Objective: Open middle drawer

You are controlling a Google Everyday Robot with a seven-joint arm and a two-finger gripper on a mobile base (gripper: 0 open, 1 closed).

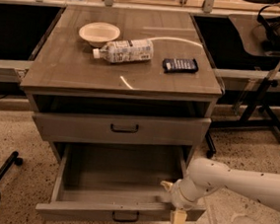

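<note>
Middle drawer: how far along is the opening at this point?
Done: the middle drawer stands pulled well out below the upper drawer, its inside exposed. In hand: the gripper sits at its front right corner, off the handle. Left: only clearing the arm away, probably.

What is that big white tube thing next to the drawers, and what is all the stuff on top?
That white tube is a robot's arm. The robot rolls on wheels and has just this one arm. At the end of it is its gripper, a hand with two fingers. It is down at the front right corner of the middle drawer, which is pulled wide open and looks empty. The drawer above it has a small dark handle.

There is only one picture, taken by one camera that looks down at the cabinet from the front.

On top of the cabinet are a pale bowl, a plastic bottle lying on its side, and a small dark packet. The robot is not carrying any of them.
</note>
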